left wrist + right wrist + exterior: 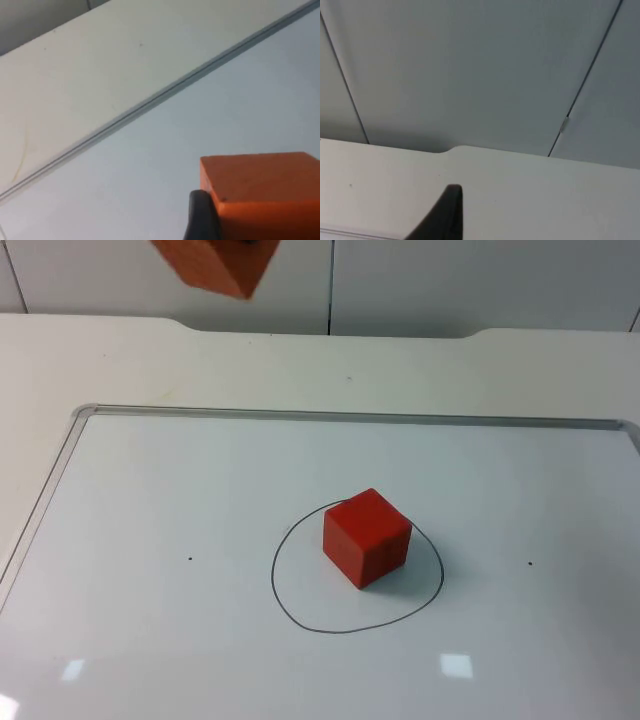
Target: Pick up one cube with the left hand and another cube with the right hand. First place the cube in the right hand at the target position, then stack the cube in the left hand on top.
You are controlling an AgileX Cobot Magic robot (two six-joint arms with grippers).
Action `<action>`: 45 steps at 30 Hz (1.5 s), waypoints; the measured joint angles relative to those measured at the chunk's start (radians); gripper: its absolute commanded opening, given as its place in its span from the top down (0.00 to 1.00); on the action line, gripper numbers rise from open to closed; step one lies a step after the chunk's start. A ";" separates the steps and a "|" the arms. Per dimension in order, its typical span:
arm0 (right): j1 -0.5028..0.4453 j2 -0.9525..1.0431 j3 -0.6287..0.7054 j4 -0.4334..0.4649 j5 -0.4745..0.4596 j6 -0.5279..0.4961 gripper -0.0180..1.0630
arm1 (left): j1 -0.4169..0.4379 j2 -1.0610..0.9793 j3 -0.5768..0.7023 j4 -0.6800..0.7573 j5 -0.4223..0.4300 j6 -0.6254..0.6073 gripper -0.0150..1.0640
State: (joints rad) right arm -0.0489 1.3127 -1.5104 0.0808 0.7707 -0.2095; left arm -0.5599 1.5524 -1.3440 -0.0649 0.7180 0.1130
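Cubes are the business here: one red cube (367, 537) already sits on the whiteboard (150, 640) laid on the tabletop (300, 365), inside the hand-drawn circle (284, 605) that marks the target, toward its upper right part and close to the line there. It rests flat on one face, turned so that a vertical edge faces the top camera; being a cube it has no long axis, only that diagonal set of its sides. A second orange-red cube (215, 262) hangs high above the tabletop's far left part, and in the left wrist view that cube (262, 192) is pinched in the left end effector (250, 220), one black fingertip (202, 215) pressed against its side, so the fingers are closed on it. The right end effector (445, 215) is raised and looks toward the grey partition wall (470, 70); whether its fingers are open cannot be told, and it appears to be waiting. By my judgement the stacking step is in hand: carry the held cube over the seated one, turn it to match that diagonal, lower it squarely and release only once the faces meet.
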 measured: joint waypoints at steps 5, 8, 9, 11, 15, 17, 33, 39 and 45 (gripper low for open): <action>0.000 0.000 0.000 0.000 0.002 0.000 0.01 | -0.080 0.141 -0.070 0.034 0.031 0.010 0.99; 0.000 0.000 0.000 0.000 0.004 0.000 0.01 | -0.108 0.229 -0.078 0.039 0.055 0.010 0.99; 0.000 0.000 0.000 0.000 0.004 0.000 0.01 | -0.108 0.229 -0.078 0.039 0.055 0.010 0.99; 0.000 0.000 0.000 0.000 0.004 0.000 0.01 | -0.128 0.281 -0.078 0.041 0.064 0.010 0.99; 0.000 0.000 0.000 0.000 0.000 0.000 0.01 | -0.151 0.321 -0.078 0.056 0.066 0.015 0.99; 0.000 0.000 0.000 0.007 0.000 0.000 0.01 | -0.162 0.327 -0.078 0.065 0.066 0.015 0.99; 0.000 0.000 0.000 0.022 0.000 0.000 0.01 | -0.173 0.458 -0.283 0.060 0.186 0.037 0.99; 0.000 0.000 0.000 0.022 -0.002 0.000 0.01 | -0.173 0.488 -0.288 0.060 0.192 0.037 0.99; 0.000 0.000 0.000 0.024 -0.010 0.000 0.01 | -0.204 0.506 -0.288 0.065 0.191 0.021 0.99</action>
State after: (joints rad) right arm -0.0489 1.3127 -1.5104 0.1046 0.7608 -0.2095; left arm -0.7642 2.0585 -1.6319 0.0000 0.9086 0.1338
